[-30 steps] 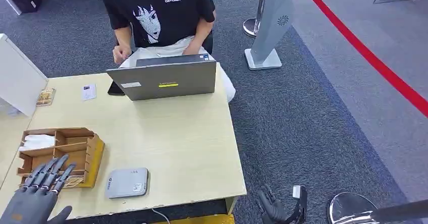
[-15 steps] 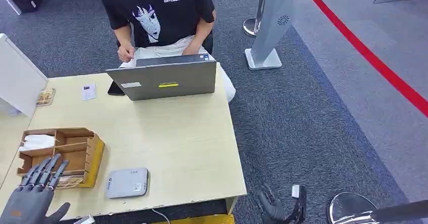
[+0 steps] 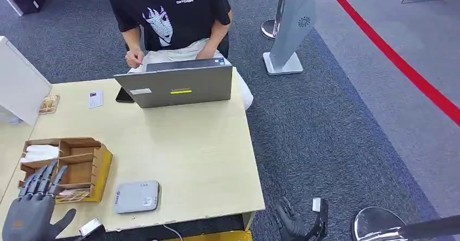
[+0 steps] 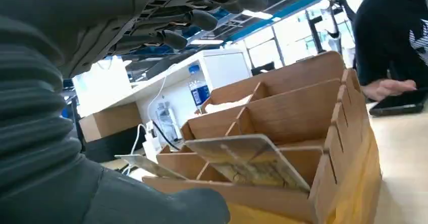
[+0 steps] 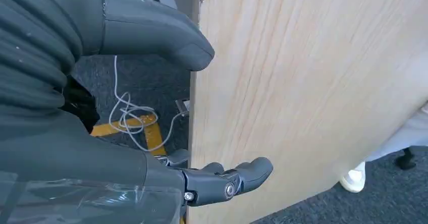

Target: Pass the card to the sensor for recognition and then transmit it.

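Observation:
A patterned card [image 3: 72,196] lies tilted in the near compartment of a wooden organiser box [image 3: 81,157] at the table's left; the left wrist view shows this card [image 4: 246,158] leaning on the box's dividers [image 4: 303,98]. My left hand [image 3: 31,208] hovers at the box's near left corner, fingers spread and straight, holding nothing; in its wrist view the left hand [image 4: 151,12] is above the card and apart from it. A grey flat sensor [image 3: 136,196] sits right of the box. My right hand [image 3: 293,224] hangs empty below the table's near right corner, and in its wrist view the right hand [image 5: 151,32] is beside the table's side.
A person [image 3: 168,13] sits behind a grey laptop [image 3: 179,83] at the table's far side. A white card [image 3: 95,99], a dark phone [image 3: 123,95] and a small wooden item [image 3: 49,104] lie far left. A white partition [image 3: 19,83] stands left; a sign stand [image 3: 293,29] is on the carpet.
My left hand has stayed roughly in place at the box's near left corner. The right hand has stayed put.

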Controlling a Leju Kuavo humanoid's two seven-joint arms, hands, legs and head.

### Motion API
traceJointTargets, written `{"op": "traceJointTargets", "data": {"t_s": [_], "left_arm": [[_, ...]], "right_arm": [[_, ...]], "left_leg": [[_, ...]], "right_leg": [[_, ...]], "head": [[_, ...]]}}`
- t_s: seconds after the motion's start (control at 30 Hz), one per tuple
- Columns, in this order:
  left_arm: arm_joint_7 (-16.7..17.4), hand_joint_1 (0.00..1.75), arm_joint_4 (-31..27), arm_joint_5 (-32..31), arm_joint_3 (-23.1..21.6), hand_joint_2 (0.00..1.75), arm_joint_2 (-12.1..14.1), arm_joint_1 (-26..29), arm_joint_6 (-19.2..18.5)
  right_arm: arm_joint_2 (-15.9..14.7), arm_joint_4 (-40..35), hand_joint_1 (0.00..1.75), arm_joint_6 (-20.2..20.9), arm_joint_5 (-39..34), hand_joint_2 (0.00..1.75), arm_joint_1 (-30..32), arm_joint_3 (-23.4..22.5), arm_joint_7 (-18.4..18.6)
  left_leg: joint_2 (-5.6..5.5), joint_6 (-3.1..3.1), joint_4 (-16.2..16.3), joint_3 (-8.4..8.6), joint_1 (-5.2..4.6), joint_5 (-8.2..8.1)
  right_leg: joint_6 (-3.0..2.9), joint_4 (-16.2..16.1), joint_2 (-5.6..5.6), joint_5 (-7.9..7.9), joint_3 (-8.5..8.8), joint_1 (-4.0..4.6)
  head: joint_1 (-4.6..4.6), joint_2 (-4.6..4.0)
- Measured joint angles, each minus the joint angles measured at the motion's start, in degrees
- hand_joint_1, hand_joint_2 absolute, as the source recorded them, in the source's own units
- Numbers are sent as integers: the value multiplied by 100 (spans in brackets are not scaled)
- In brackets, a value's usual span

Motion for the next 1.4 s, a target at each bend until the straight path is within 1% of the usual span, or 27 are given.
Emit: {"op": "traceJointTargets", "data": {"t_s": [0.1,0.23,0.33,0.47,0.57,0.6,0.63,0.87,1.03,1.23,1.33,1.4], "left_arm": [[-111,0,129,0,72,175,-151,-98,35],[-175,0,297,-20,98,175,-311,-208,17],[-190,0,413,-20,98,175,-389,-284,7],[-190,0,562,-55,98,175,-459,-364,-140],[-190,0,649,-63,98,175,-501,-404,-175],[-190,19,675,-66,98,175,-512,-413,-177],[-190,175,699,-68,98,175,-523,-423,-177],[-192,175,787,4,100,175,-582,-461,-197],[-256,175,785,70,131,175,-580,-461,-127],[-387,175,629,66,254,175,-569,-485,282],[-530,175,335,127,345,175,-534,-571,579],[-588,175,101,212,417,175,-471,-750,627]], "right_arm": [[0,7,0,0,-7,175,-20,31,0],[2,9,0,0,-74,175,-32,46,0],[2,13,0,0,-70,175,-45,68,0],[2,35,0,4,-94,175,-64,120,0],[2,42,0,11,-92,175,-68,127,0],[2,46,0,11,-92,175,-70,129,2],[2,46,0,11,-92,175,-73,129,0],[2,61,0,13,-96,175,-85,138,2],[2,61,0,15,-120,175,-84,151,2],[0,61,0,-24,-177,175,-82,175,2],[0,61,0,-46,-177,175,-72,177,0],[0,61,0,-61,-177,175,-63,181,0]], "left_leg": [[1,0,0,0,0,0],[0,0,0,0,0,0],[0,0,0,0,0,0],[0,0,0,1,0,0],[0,0,0,0,0,0],[0,0,0,0,0,0],[0,0,0,0,0,0],[0,0,0,0,0,0],[0,0,0,1,0,0],[0,0,0,1,0,1],[0,2,1,2,1,3],[-6,0,1,1,1,5]], "right_leg": [[0,0,0,0,0,0],[0,0,-1,0,0,0],[0,0,0,0,0,0],[0,0,0,0,0,0],[0,0,0,0,0,0],[0,0,0,0,0,0],[0,0,0,0,0,0],[0,0,0,0,0,0],[0,0,0,0,0,0],[0,0,0,0,-2,0],[0,0,-1,1,-3,1],[0,0,-8,1,0,1]], "head": [[-2,0],[0,0],[0,0],[-2,0],[0,0],[-2,0],[0,0],[-2,0],[-2,0],[-2,0],[0,0],[0,0]]}}
